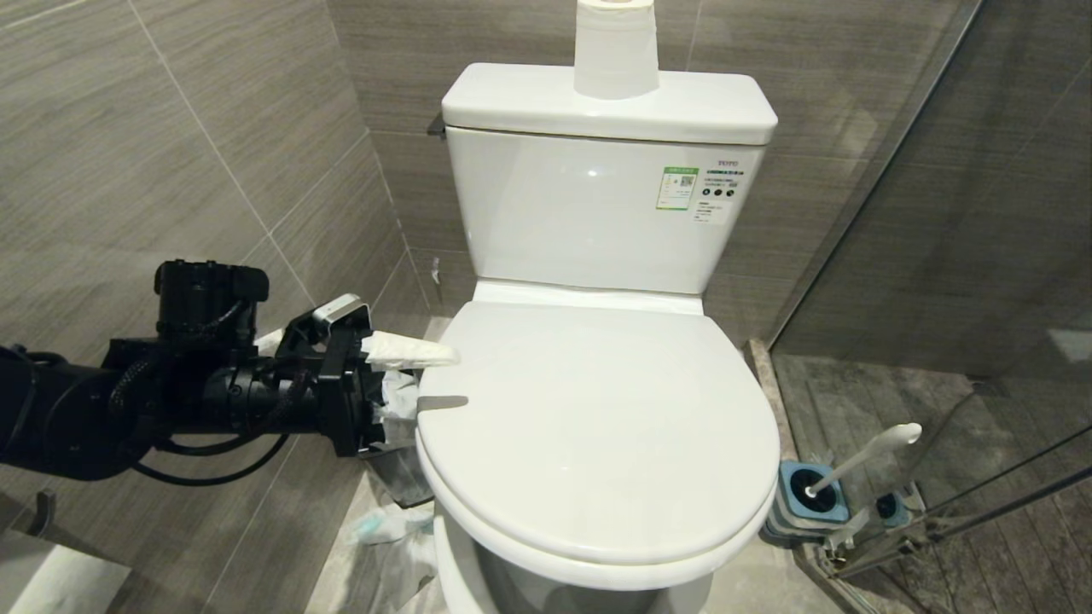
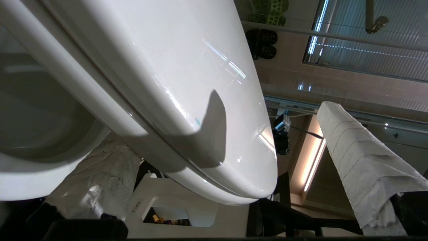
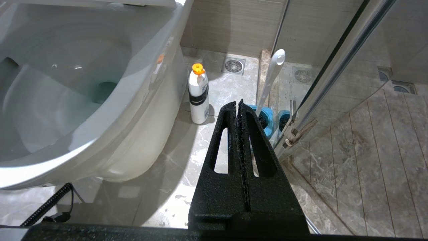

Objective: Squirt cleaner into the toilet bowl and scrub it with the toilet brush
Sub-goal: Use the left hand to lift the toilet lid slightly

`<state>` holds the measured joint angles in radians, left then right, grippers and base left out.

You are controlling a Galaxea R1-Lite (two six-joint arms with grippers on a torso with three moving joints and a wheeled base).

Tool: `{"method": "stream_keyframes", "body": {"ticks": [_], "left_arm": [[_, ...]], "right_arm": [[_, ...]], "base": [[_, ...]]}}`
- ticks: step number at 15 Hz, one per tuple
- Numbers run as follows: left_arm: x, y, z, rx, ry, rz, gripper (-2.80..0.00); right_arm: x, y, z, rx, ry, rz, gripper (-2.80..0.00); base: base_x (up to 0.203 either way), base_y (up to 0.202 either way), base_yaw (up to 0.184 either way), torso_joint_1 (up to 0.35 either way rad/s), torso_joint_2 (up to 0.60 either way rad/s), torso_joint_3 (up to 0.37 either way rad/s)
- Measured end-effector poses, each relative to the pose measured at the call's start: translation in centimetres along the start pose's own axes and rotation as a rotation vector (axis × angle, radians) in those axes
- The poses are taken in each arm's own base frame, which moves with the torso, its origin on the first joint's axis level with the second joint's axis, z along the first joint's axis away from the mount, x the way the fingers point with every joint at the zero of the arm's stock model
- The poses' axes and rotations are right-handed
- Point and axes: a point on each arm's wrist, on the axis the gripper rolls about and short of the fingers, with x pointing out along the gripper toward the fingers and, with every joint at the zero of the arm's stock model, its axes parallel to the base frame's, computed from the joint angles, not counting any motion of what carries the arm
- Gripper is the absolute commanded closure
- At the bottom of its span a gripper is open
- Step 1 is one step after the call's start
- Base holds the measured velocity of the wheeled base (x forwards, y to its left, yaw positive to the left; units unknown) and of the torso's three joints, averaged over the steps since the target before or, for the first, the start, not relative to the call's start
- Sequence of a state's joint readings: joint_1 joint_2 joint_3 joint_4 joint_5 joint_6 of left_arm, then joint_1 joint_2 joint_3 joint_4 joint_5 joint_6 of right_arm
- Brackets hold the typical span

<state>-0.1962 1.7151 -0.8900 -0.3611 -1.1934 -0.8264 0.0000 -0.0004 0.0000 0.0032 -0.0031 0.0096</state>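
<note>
Head view showed the left gripper [image 1: 401,384] at the toilet's left side, its paper-wrapped fingers [image 1: 409,350] spread wide and empty, one above the partly raised lid [image 1: 597,426], the other below the rim. The lid's edge lay just right of it, between the fingers, so that arm was nearest for lifting. The toilet bowl [image 3: 67,100] sat white and glossy under the lid. The toilet brush [image 1: 862,459] leaned in its blue holder [image 1: 806,503] on the floor, far right. Down there the right gripper [image 3: 240,134] hung pinched together, holding nothing, near the cleaner bottle [image 3: 198,95].
</note>
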Motion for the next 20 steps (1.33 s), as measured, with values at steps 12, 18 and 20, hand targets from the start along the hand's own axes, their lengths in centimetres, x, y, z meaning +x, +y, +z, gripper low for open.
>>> {"method": "stream_keyframes", "body": {"ticks": [12,18,20], "left_arm": [[0.6,-0.1,-0.7,-0.013,0.028,-0.005,-2.80],[0.7,-0.2,-0.7,-0.006,0.032,-0.008,-2.80],[0.7,-0.3,-0.7,0.005,0.029,-0.012,-2.80]], "right_arm": [[-0.1,0.0,0.1,-0.002,0.004,-0.016,0.00],[-1.1,-0.1,3.2,0.039,0.043,-0.037,0.00],[-0.6,0.0,5.4,0.077,0.076,-0.037,0.00]], "base": [[0.000,0.000,0.000,0.000,0.00,0.000],[0.000,0.000,0.000,0.000,0.00,0.000],[0.000,0.000,0.000,0.000,0.00,0.000]]}}
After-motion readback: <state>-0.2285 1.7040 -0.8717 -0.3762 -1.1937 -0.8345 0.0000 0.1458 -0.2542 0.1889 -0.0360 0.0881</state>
